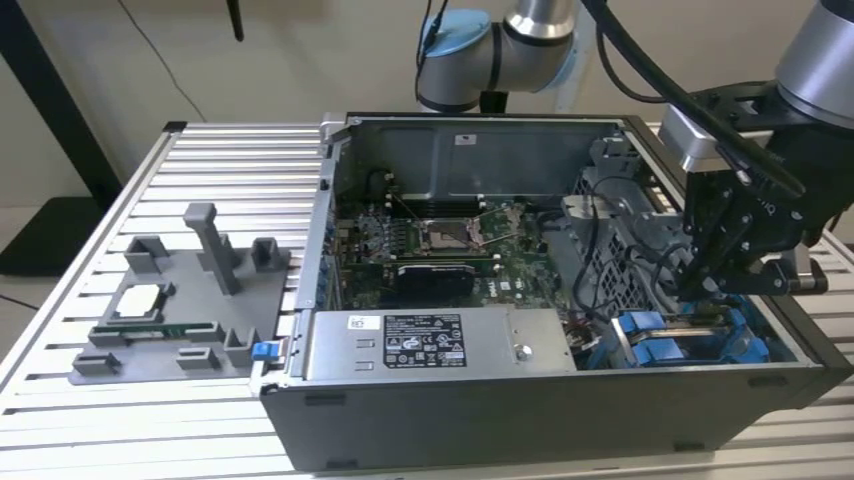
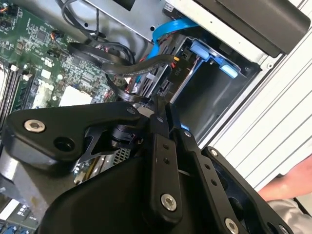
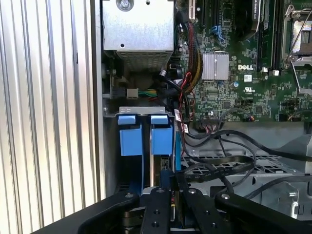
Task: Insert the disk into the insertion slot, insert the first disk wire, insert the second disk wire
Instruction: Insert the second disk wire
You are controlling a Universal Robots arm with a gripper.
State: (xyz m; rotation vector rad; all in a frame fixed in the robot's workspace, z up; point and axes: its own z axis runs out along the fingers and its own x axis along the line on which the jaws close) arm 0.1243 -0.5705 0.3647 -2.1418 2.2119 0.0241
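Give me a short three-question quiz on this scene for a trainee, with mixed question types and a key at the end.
1. True or false: the computer case is closed by its side cover.
2. In the exterior view, the claw hangs over which spot? A) the grey fixture beside the case, B) the corner with the blue carriers, C) the labelled power box.
3. Fill in: in the first wrist view, ___ blue carriers stand side by side.

Key: 1 false, the case lies open with the circuit board showing; 2 B; 3 two.
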